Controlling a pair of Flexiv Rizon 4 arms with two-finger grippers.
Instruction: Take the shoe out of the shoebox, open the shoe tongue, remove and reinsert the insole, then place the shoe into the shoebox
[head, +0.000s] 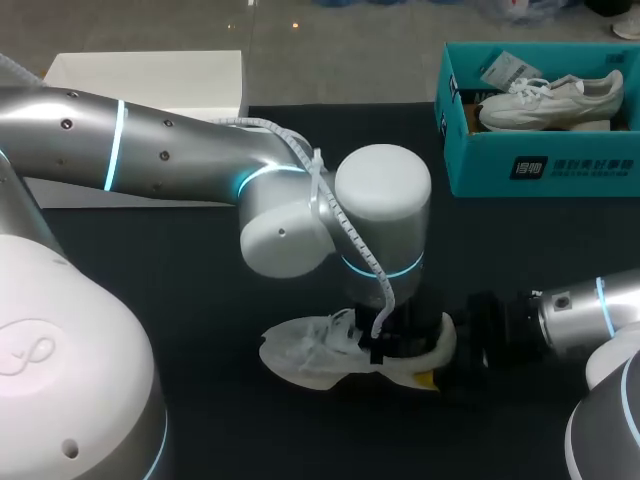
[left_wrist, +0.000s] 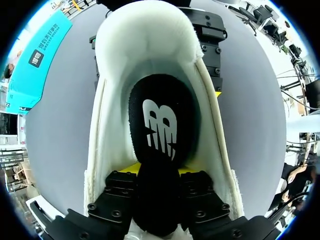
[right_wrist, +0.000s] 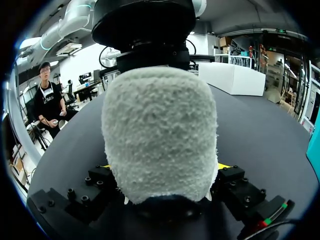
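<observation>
- Table (head: 200, 280): dark, matte top, flat.
- White shoe (head: 310, 355): lies on the table at the near middle, toe toward the left side.
- Shoebox (head: 540, 165): teal, lid off, stands at the far right corner.
- White box (head: 150, 80): stands at the far left edge, well apart from the shoebox.

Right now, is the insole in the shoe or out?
In, at least its heel end: the left wrist view shows the insole lying inside the shoe, near end clamped in the left gripper.
</observation>
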